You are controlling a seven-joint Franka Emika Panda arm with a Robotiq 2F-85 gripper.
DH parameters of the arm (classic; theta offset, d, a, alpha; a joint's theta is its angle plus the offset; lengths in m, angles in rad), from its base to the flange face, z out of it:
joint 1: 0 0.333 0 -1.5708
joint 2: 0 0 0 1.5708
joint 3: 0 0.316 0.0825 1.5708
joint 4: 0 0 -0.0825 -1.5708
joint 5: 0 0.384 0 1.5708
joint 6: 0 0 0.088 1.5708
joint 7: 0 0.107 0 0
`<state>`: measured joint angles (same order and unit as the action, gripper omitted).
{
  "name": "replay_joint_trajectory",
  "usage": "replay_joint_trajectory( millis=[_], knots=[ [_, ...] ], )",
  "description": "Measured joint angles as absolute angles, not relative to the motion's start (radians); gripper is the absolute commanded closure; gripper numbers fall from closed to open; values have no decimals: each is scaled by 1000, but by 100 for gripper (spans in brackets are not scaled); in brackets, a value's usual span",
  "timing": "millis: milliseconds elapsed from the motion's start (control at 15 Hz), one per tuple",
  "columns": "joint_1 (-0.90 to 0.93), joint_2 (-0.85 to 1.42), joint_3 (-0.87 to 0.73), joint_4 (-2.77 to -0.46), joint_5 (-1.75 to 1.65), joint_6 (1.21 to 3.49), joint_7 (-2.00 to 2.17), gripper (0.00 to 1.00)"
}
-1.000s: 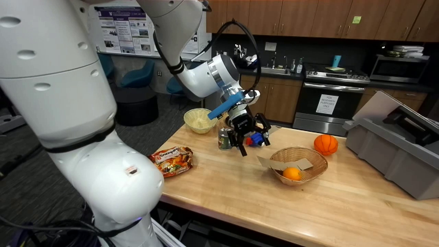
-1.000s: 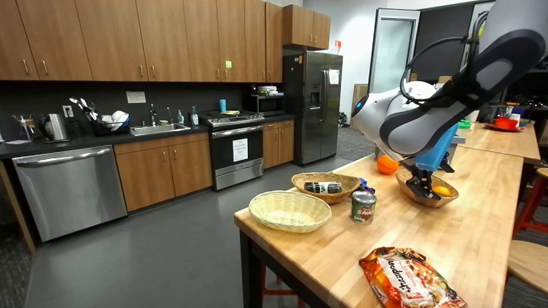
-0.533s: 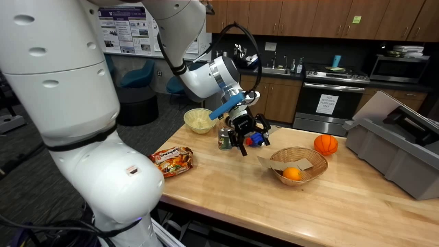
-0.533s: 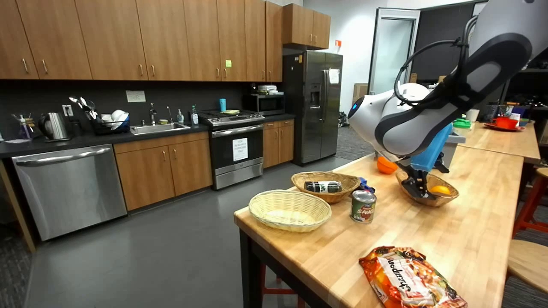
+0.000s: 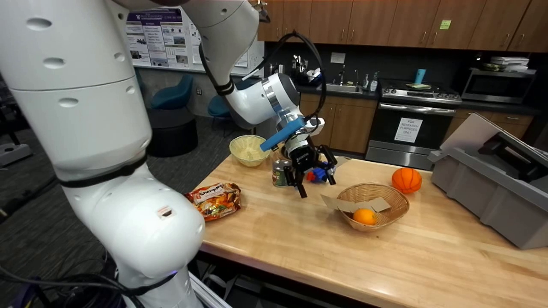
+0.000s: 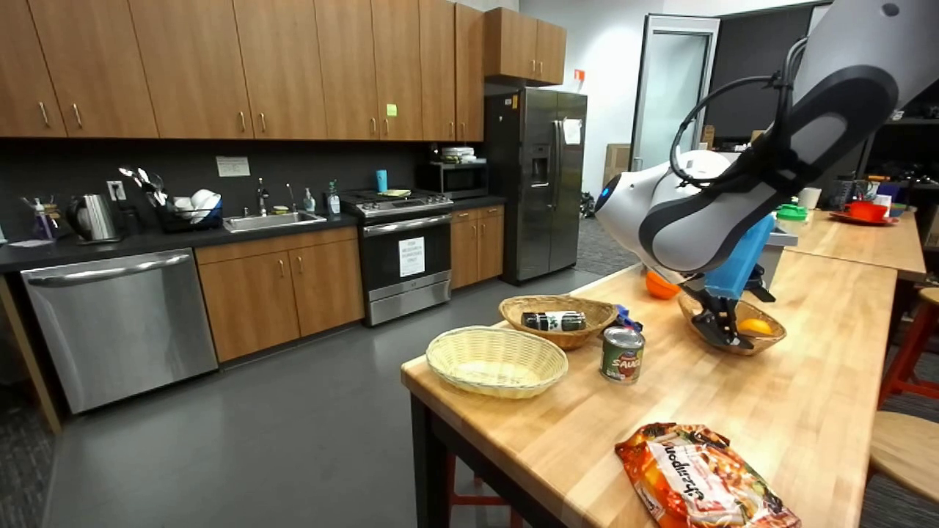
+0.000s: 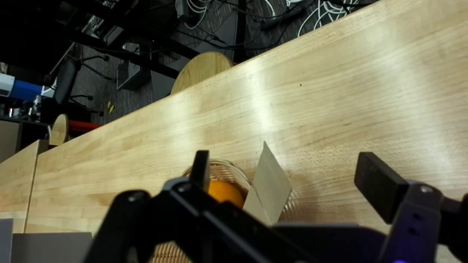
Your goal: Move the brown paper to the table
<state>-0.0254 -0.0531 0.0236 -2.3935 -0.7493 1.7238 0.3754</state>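
While hovering above the desk [image 5: 291, 239] with gripper [image 5: 317, 188] spread wide, brown paper [image 5: 349, 206] in a basket [image 5: 398, 205], poking past the rim, orange [image 5: 364, 217] beside it, dark cylinder [image 6: 554, 320] in another basket [image 6: 568, 339], pale basket [image 6: 496, 386] alongside

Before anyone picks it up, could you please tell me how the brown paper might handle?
The brown paper is probably light, as it looks thin. It seems fairly stiff, since one flap juts past the basket with no obvious sag. It may hinge when pinched, given the crease in the wrist view.
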Motion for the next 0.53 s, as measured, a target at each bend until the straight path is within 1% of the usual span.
replay_joint_trajectory(
  millis=[533],
  knots=[
    [-23, -53, 24, -2390, -736, 1684, 372, 0]
  ],
)
